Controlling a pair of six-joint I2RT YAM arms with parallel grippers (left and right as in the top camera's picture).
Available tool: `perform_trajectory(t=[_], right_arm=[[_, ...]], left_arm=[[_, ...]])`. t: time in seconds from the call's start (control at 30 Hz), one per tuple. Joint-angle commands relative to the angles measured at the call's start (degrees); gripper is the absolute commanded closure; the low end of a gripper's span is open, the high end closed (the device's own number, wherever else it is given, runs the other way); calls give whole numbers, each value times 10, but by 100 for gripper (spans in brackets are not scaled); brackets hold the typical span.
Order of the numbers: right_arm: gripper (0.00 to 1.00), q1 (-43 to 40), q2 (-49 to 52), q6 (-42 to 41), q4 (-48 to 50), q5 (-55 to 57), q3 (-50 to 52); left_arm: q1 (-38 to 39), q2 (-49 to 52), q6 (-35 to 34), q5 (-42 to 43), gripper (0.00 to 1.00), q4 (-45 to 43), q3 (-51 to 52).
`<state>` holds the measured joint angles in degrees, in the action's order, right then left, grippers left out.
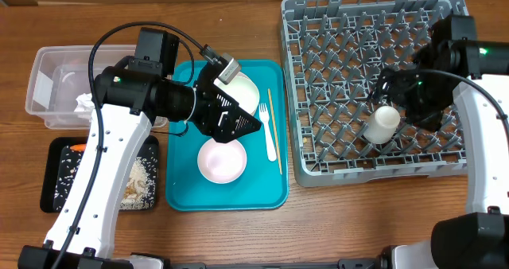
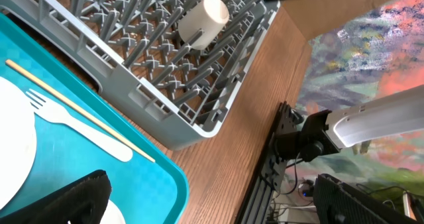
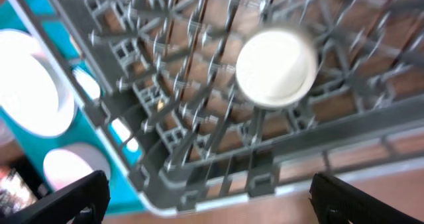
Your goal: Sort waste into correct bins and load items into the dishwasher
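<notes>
Plainly, right fingers (image 3: pixel 66 199) spread apart above white cup (image 1: pixel 383 123) lying in grey rack (image 1: pixel 374 174); left fingers (image 2: pixel 73 201) spread over teal tray (image 1: pixel 183 197).

Found no legible text, label, brand, number or sign in any of the three views.
</notes>
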<state>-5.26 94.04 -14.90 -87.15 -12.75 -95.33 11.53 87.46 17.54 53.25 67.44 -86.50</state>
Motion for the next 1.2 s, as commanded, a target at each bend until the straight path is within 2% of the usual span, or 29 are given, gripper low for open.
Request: perform_trajectory(t=[0.0, 0.27, 0.5, 0.63, 0.7, 0.73, 0.77, 0.87, 0.97, 1.03, 1.17], right_arm=[[0, -2, -3, 3, -20, -39, -3], [8, -1, -3, 3, -65, -55, -3], [9, 27, -3, 5, -75, -53, -3], [9, 56, -3, 31, -75, -53, -3], [12, 69, -3, 34, -75, -44, -3], [16, 75, -3, 34, -75, -38, -3], [17, 80, -3, 34, -75, -38, -3], [17, 90, -3, 31, -71, -38, -3], [17, 95, -3, 31, -65, -38, -3], [17, 97, -3, 31, -63, -38, -3], [16, 97, -3, 31, -61, -38, -3]], left_arm=[[1, 2, 0, 0, 0, -2, -8], [1, 2, 0, 0, 0, -2, -8], [1, 2, 0, 1, 0, -51, -8], [1, 2, 1, -26, 0, -40, -8], [1, 2, -6, -72, 0, -34, -8], [1, 2, -32, -114, 0, -26, -8], [1, 2, -73, -168, 0, -17, -8], [1, 2, -252, -402, 0, 21, -6], [1, 2, -356, -570, 0, 64, -2], [1, 2, -360, -582, 0, 77, 5], [2, 2, -360, -543, 0, 76, 45]])
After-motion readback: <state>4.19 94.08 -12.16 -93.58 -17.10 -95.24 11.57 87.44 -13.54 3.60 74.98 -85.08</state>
